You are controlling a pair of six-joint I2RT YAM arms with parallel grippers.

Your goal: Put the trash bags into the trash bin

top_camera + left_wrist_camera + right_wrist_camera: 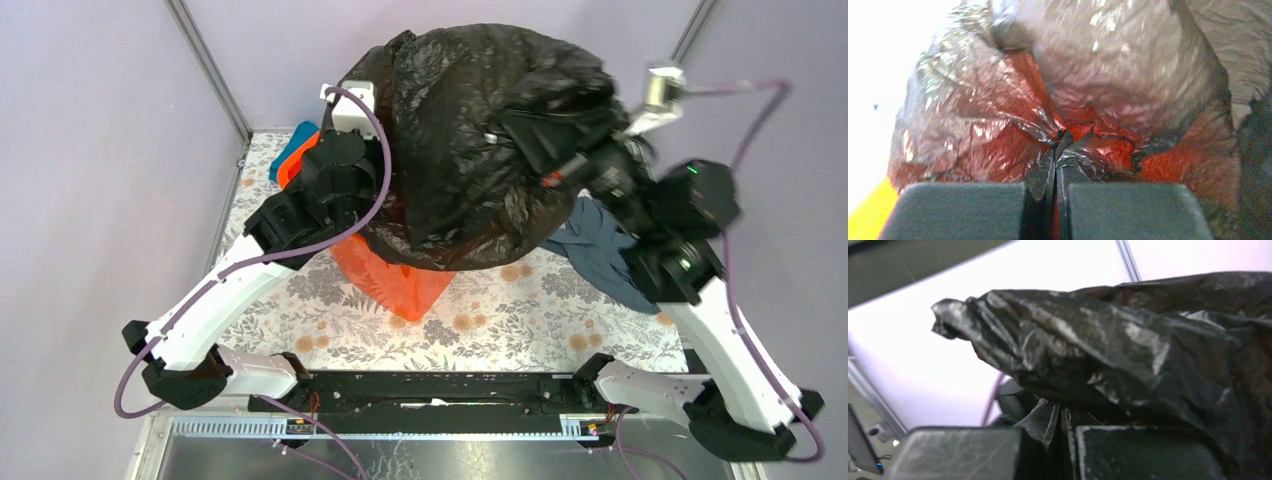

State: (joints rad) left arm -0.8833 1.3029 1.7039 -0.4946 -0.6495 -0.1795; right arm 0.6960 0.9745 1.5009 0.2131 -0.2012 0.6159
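Top external view: trash bag [470, 130] held up, billowed over trash bin [395, 280]; only orange corner shows beneath. Your left gripper [1055, 186] pinched tight on film fold, orange showing through. Your right gripper [1063, 427] likewise clamped on bag edge. Step, likely: bringing bag over bin mouth. Next: you lower, feed slack film inside; bag outsizes bin. Floral tablecloth [500, 320] beneath; grey-blue cloth [600, 250] at right, teal cloth [290, 145] far left; lilac walls [90, 150] around.

The thin, shiny black plastic film bag [470, 130] glints silver along its creases — in the left wrist view, orange-red glows through it. The rectangular plastic bin [395, 282] is bright orange. The worktop [520, 325] is grey-white floral with tan blossoms. One crumpled cloth [600, 250] is grey-blue, one small cloth [293, 147] teal.
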